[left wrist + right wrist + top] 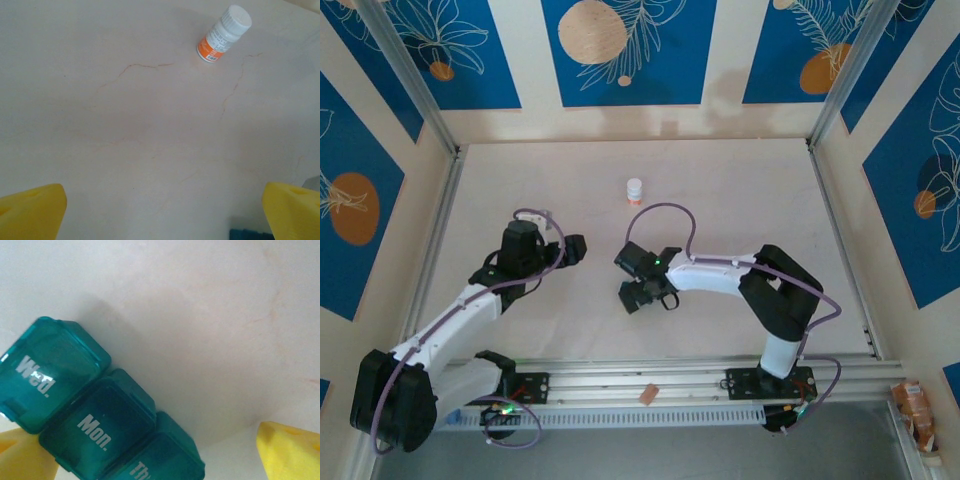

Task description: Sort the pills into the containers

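Observation:
The containers (95, 415) are a teal strip of three joined boxes marked Wed., Mon. and Thu., with all lids down. The strip lies slantwise on the table between the yellow fingertips (287, 450) of my right gripper (156, 450), close to the left finger. That gripper (624, 282) is open and grips nothing. My left gripper (572, 250) is open too, its yellow fingers (30, 212) wide over bare table, and a teal corner of the containers (250, 234) shows at the bottom edge of its view. The pills are out of view.
A small white bottle (634, 190) with an orange band stands behind both grippers, seen top right as the bottle (224, 34) from the left wrist. An aluminium rail (650, 380) runs along the near edge, with a small orange piece (648, 395) on it. Patterned walls enclose the table.

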